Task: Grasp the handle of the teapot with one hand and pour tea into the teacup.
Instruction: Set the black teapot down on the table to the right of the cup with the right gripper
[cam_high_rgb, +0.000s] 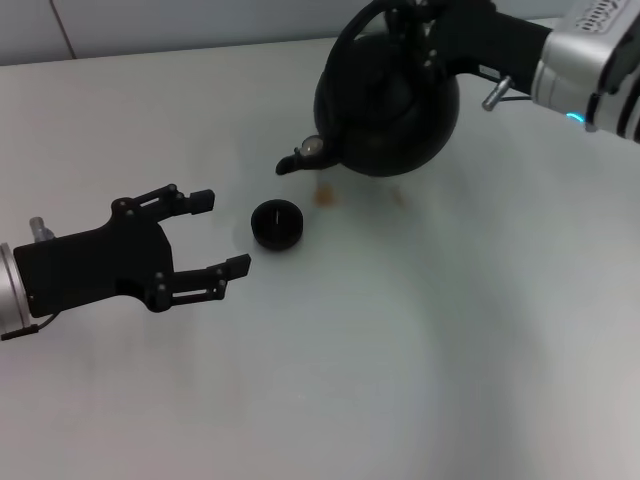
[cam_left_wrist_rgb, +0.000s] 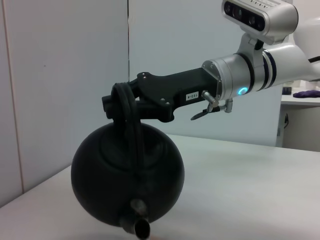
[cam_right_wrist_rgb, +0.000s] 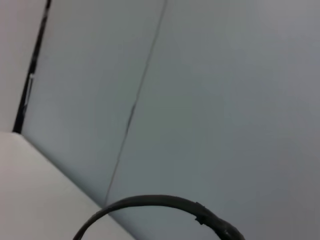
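The right claw (cam_left_wrist_rgb: 120, 106), clamped on the handle (cam_left_wrist_rgb: 131, 132), holds the teapot (cam_high_rgb: 390, 100) tilted above the tabletop (cam_high_rgb: 450, 330), spout (cam_high_rgb: 298, 158) aimed toward the teacup (cam_high_rgb: 276, 223) just below-left, beside the idle, spread left claw (cam_high_rgb: 220, 232).

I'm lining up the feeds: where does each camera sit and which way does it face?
Head: looks down on the table, teacup, teapot, both arms.
Left wrist: faces the teapot hanging from the right tool.
Right wrist: aims up at the wall; only the handle shows.
All share the pot.
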